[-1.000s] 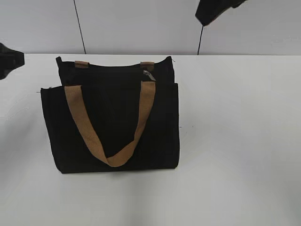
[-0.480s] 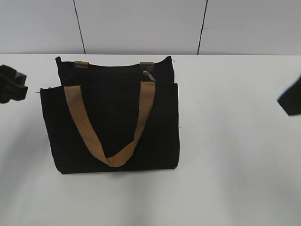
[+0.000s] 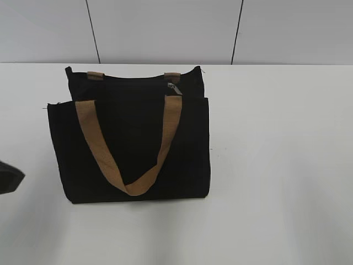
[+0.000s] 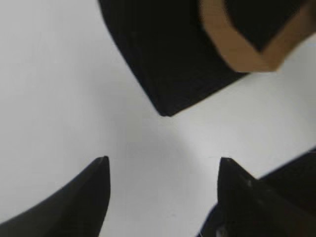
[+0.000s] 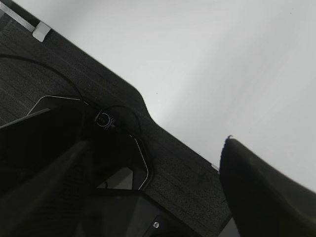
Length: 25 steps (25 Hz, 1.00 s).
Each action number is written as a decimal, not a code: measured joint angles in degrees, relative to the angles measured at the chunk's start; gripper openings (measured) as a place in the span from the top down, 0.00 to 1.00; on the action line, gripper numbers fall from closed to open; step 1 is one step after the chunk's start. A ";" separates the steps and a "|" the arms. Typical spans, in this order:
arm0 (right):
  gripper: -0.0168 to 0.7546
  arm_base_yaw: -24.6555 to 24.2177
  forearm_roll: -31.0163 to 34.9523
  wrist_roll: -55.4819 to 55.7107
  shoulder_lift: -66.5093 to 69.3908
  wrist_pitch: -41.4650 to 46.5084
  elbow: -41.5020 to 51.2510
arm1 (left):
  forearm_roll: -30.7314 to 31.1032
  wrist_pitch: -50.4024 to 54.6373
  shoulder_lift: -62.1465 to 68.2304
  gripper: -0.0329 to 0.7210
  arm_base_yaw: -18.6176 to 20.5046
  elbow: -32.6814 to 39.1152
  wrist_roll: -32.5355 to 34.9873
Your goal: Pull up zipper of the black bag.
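The black bag stands upright a little left of the middle of the white table, with a tan strap handle looped over its front. The small silver zipper pull sits on the zip line near the bag's top right. Only a dark edge of my left gripper shows in the exterior view, left of the bag's lower corner. In the left wrist view my left gripper is open and empty above bare table, just short of the bag's corner. My right gripper is open and empty; it is out of the exterior view.
The white table stretches wide to the right and front of the bag. A grey panelled wall stands behind it. The right wrist view shows the table's edge and a dark textured surface with cables below it.
My left arm has moved down the left edge toward the front of the table. My right arm swung from the top right to the right edge and then left the exterior view. The bag has not moved.
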 joint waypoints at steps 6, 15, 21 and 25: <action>0.19 0.00 -1.04 0.72 -10.80 0.04 9.56 | -4.55 15.35 -20.68 0.25 -0.24 -0.19 4.63; 0.19 0.00 -5.06 1.52 -17.23 -3.75 12.73 | -5.62 19.36 -46.98 0.25 -0.24 6.21 6.53; 0.21 0.00 -5.12 1.52 -17.23 -6.88 14.47 | -6.19 14.24 -50.75 0.25 -0.24 8.63 7.80; 0.21 0.00 -5.12 1.52 -17.23 -7.12 14.47 | -6.21 14.12 -50.75 0.25 -0.24 8.70 7.86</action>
